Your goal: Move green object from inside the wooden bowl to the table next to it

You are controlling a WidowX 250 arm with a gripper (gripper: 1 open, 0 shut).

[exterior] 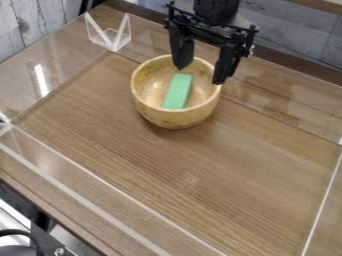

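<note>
So the pincer (201,76) is black, comes in from the top of the view, and its two fingers are wide apart with nothing clamped between them. It's over the far side of the bowl, one finger towards the left and the other by the right side of the rim. Can't tell from here if either one is touching the wood.

Going left to right: bottom left corner has some black gear (24,240), partly cut off by the edge of the view, so no idea what it is exactly. Up towards the top left there's a clear angular piece (111,30) near the table's far left part, see-through with pale edges.

Then the bowl (171,115), round, light tan, thick smooth rim, sitting upright on the table (194,185). The green block (177,91) is inside it, long side running roughly front to back, far end angled a bit to the right. It's below the pincer and near the left finger.

Over on the right it's just brown wood grain, with a pale edge strip (322,215) down by the lower right.
</note>
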